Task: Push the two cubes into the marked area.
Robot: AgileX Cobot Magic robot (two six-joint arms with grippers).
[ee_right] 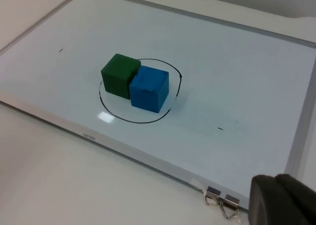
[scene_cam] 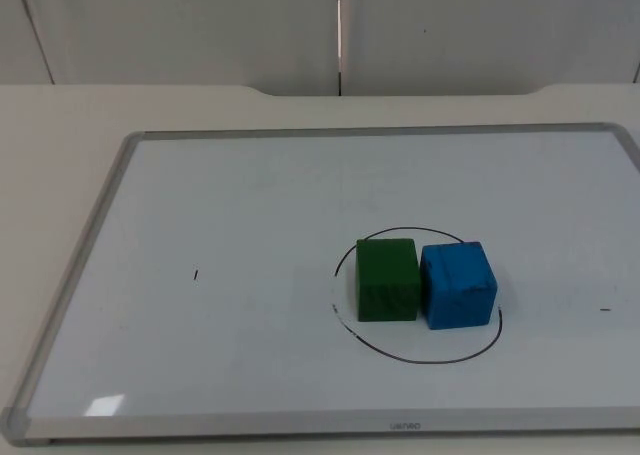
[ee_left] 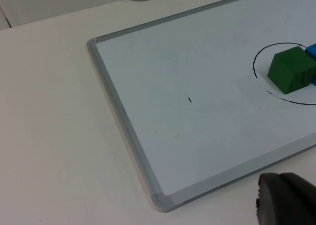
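Observation:
A green cube [scene_cam: 387,279] and a blue cube [scene_cam: 458,284] stand side by side, touching, inside a black drawn circle [scene_cam: 420,360] on a whiteboard [scene_cam: 80,275]. In the left wrist view the green cube [ee_left: 291,69] sits within the circle line [ee_left: 256,62], with the blue cube [ee_left: 312,51] behind it. My left gripper [ee_left: 286,202] hangs over the bare table off the board's front left corner, far from the cubes. My right gripper [ee_right: 281,200] hangs off the board's front right corner, away from the green cube [ee_right: 118,75] and the blue cube [ee_right: 149,89].
The whiteboard has a raised grey frame [ee_left: 123,126] and lies flat on the white table. Two metal binder clips [ee_right: 222,202] lie by its front right corner. A small black mark [scene_cam: 196,274] sits on the board's left half. The grey partition wall [scene_cam: 200,25] stands behind.

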